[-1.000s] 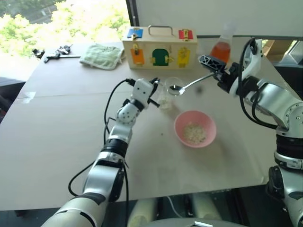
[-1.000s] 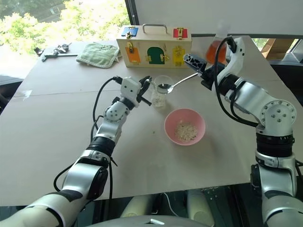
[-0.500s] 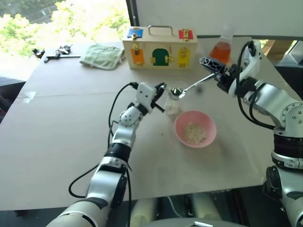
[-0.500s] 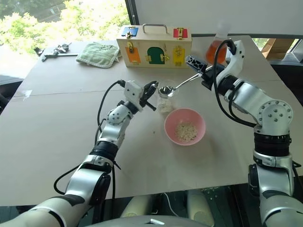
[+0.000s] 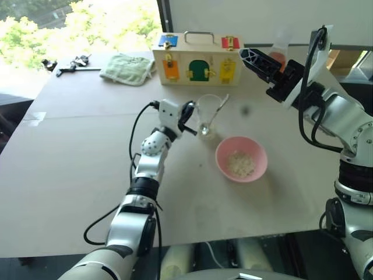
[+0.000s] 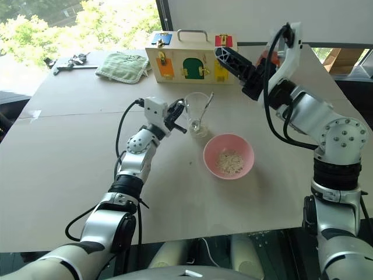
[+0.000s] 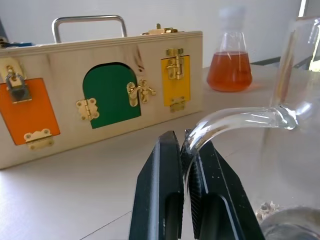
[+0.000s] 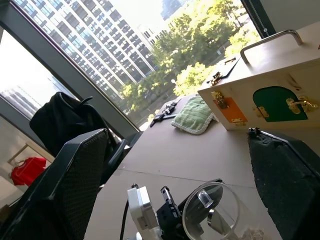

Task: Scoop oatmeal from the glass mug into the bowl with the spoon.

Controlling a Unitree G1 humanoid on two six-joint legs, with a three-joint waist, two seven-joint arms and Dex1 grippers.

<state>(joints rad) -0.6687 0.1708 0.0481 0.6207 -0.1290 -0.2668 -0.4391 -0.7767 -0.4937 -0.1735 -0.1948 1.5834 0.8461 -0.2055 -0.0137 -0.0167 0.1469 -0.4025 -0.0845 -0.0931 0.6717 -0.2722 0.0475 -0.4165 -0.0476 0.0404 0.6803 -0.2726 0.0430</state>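
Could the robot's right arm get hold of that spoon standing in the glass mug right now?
Probably yes. The spoon leans in the glass mug with its handle sticking out above the rim, nothing covering it. The right gripper hangs open above and behind the mug, with free air between them.

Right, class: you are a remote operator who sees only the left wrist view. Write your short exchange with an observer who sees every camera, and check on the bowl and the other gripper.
Operator: My left gripper has its jaws shut on the glass mug handle. Where is the bowl?
Observer: The pink bowl sits on the table just right of the mug and nearer the robot, with oatmeal in it.
Operator: And the right gripper?
Observer: The right gripper is raised above the table near the orange flask, jaws wide open, holding nothing.
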